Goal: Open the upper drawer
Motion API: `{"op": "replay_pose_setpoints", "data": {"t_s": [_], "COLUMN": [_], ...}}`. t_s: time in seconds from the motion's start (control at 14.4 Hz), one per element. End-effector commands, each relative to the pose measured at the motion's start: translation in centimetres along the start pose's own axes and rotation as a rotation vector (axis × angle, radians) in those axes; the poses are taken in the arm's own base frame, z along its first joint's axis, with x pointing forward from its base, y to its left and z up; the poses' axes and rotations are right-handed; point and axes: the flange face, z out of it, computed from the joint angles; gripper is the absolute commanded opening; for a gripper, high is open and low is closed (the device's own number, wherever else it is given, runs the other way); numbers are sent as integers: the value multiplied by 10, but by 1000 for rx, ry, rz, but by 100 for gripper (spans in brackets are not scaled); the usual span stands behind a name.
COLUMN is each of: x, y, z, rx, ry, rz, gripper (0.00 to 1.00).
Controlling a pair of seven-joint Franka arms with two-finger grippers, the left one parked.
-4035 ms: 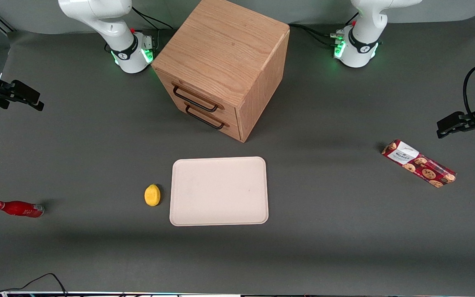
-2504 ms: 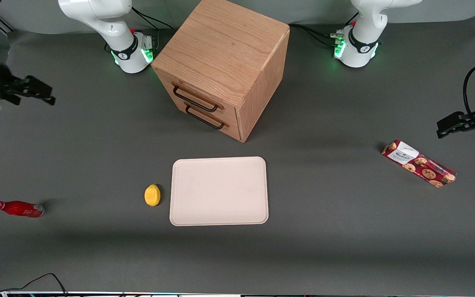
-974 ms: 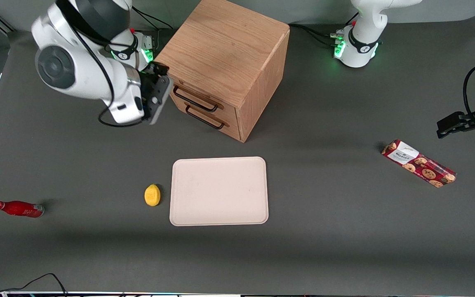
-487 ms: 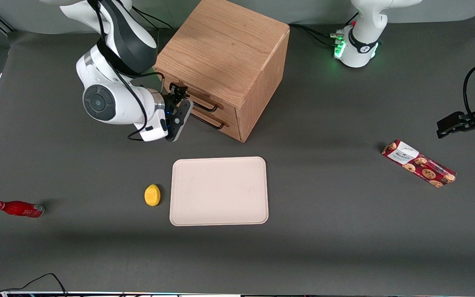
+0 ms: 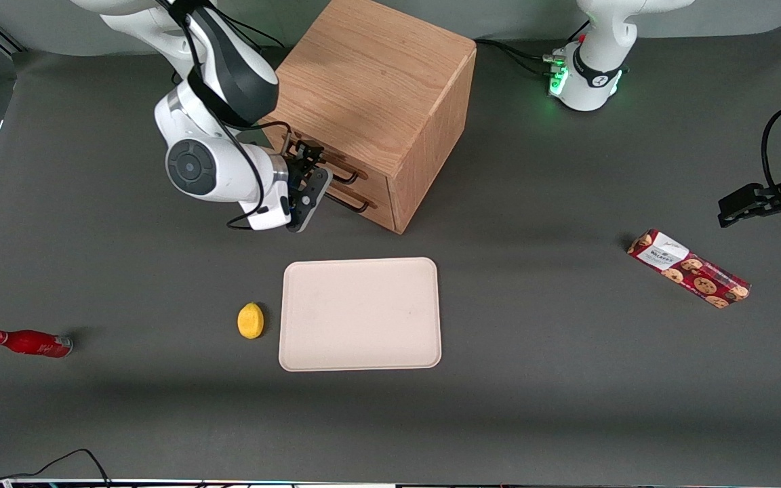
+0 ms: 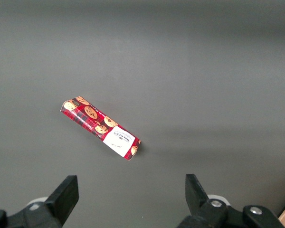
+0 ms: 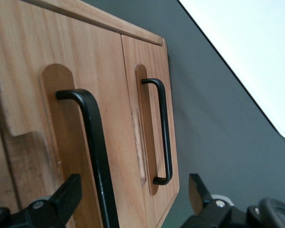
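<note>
The oak cube cabinet stands at the back middle of the table, both drawers shut. The upper drawer has a thin dark bar handle; the lower drawer sits under it with a like handle. My right gripper is right in front of the upper drawer, open. In the right wrist view the upper handle runs between the open fingers of the gripper, close to one of them and not gripped. The lower handle shows beside it.
A beige tray lies nearer the front camera than the cabinet, a lemon beside it. A red bottle lies toward the working arm's end. A cookie box lies toward the parked arm's end, also in the left wrist view.
The right arm swung in from the working arm's end of the table and brought the open gripper up to the upper drawer's handle. The drawers have not moved.
</note>
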Motion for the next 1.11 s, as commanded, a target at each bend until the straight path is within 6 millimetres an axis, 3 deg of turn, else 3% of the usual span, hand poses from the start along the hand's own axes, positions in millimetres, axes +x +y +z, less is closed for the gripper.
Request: {"op": "replay_pose_setpoints", "data": {"t_s": [0.0, 0.42, 0.83, 1.04], "x": [-3, -4, 8, 16], "y": [-9, -1, 20, 39], "z": [6, 20, 3, -2], "rx": [9, -10, -40, -59], "ry": [8, 19, 42, 44], "rz": [22, 29, 27, 23], "gripper": [100, 100, 100, 100]}}
